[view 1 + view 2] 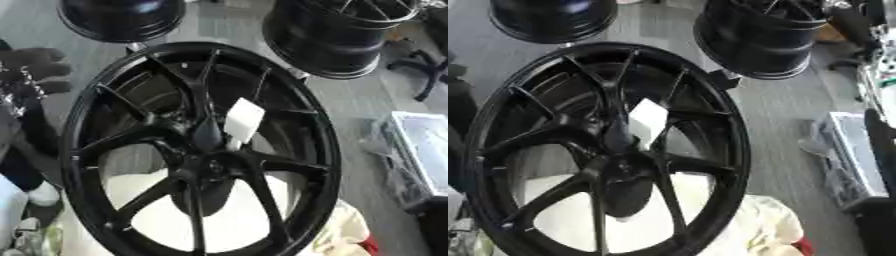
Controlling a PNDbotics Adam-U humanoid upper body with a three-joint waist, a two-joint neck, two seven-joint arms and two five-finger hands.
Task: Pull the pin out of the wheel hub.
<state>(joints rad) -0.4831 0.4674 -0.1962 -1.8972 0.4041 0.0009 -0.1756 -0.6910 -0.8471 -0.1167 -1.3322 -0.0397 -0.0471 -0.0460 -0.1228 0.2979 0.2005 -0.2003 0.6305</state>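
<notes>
Wheel hub (206,167) faces camera, tilted | left hand (35,67) fingers open, empty

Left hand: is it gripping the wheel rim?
No. In the left eye view the left hand sits open at the left edge, apart from the wheel rim, with floor visible between them.
</notes>
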